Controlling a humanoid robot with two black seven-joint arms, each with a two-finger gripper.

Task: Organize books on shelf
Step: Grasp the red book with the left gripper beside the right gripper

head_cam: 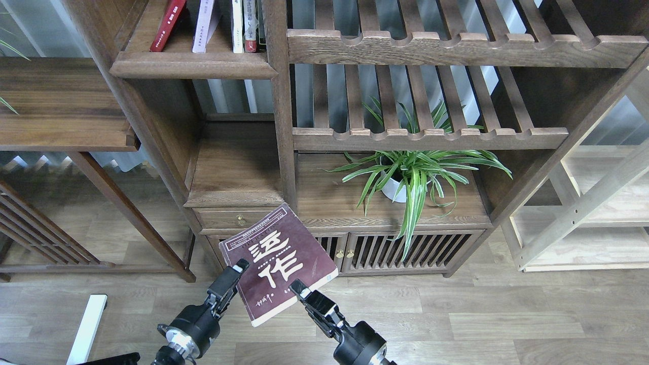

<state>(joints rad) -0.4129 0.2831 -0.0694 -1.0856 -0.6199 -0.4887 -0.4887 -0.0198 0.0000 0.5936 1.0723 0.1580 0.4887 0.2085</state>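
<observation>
A large maroon book [281, 256] with big white Chinese characters hangs tilted in the air, low in front of the cabinet. My right gripper [296, 290] grips its lower edge from below. My left gripper [239, 266] lies against the book's left edge; its fingers cannot be told apart. High at the top left is the shelf [192, 65], a narrow dark-brown board with a rounded front edge. A red book [167, 25] and a lavender-white book [205, 25] lean on it, and a white book [237, 25] stands upright beside a few more spines.
A potted spider plant [405, 177] stands on the cabinet top under the slatted racks [431, 138]. A small drawer [238, 220] sits just behind the held book. A dark side table [61, 101] is at the left, pale shelving [583, 213] at the right, and a white bar [86, 329] lies on the floor.
</observation>
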